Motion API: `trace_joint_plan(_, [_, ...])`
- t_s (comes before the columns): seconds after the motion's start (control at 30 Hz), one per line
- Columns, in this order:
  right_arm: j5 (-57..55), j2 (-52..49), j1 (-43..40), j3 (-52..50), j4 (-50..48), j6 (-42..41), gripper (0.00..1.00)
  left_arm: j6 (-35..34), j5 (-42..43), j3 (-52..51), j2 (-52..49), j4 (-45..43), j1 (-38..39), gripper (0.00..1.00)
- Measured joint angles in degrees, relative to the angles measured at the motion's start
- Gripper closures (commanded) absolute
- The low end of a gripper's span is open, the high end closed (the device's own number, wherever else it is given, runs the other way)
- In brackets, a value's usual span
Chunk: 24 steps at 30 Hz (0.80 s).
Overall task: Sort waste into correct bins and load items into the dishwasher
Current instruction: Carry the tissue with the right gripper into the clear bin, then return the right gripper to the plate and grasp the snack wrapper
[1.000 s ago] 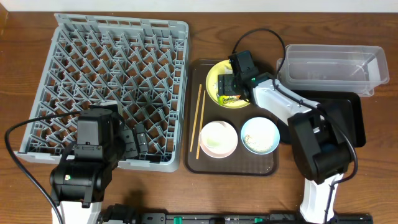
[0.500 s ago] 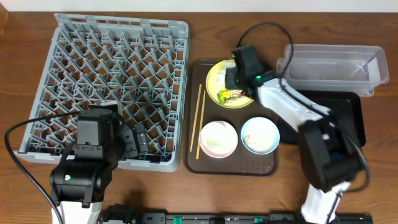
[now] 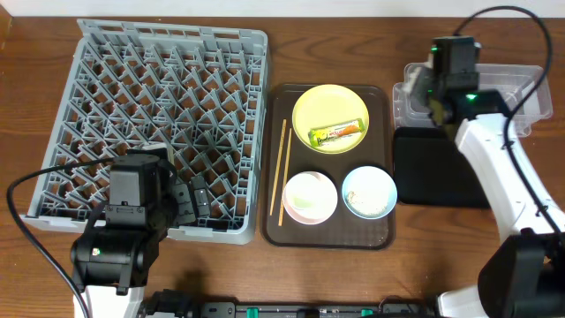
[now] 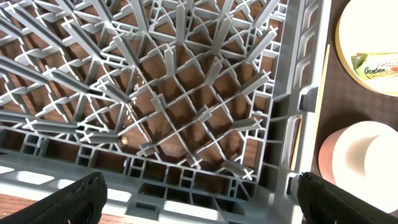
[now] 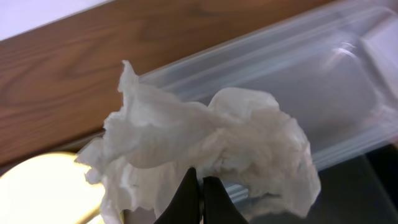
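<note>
Wooden desk [image 3: 35,53] underneath; my right end effector [image 5: 200,185] pinched shut on crumpled white paper scrap [image 5: 205,137] by clear plastic rectangular tub [image 5: 336,81], which looks featherlight, soft, tearable, so best gripped on a thick fold.

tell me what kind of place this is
Probably a tabletop mock-up of a dish-clearing station, not a real kitchen: a grey dish rack, a brown serving tray holding a yellow plate and a clear tub sit on a wooden table.
</note>
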<state>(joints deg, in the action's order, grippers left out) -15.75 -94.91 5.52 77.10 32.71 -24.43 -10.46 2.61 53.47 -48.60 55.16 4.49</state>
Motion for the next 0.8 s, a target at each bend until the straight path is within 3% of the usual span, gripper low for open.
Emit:
trace_joint_plan(0.1, [-0.09, -1.29, -4.11, 0.0, 0.61, -0.72, 0.53, 0.0, 0.0, 0.0, 0.0, -0.02, 0.0, 0.02])
trace_joint_plan(0.23, [0.85, -2.75, -7.3, -0.07, -0.57, -1.4, 0.12, -0.02, 0.0, 0.0, 0.0, -0.02, 0.0, 0.02])
trace_joint_plan(0.43, [4.13, -2.84, -7.69, -0.07, -2.47, -0.79, 0.12, 0.0, 0.0, 0.0, 0.0, -0.02, 0.0, 0.02])
trace_joint_plan(0.57, [12.04, -1.99, -7.13, -0.07, -2.36, 0.33, 0.14, 0.0, 0.0, 0.0, 0.0, -0.02, 0.0, 0.02])
trace_joint_plan(0.8, [22.49, 0.85, 2.56, 0.0, 3.5, -0.72, 0.11, 0.0, 0.0, 0.0, 0.0, 0.0, 0.0, 0.02])
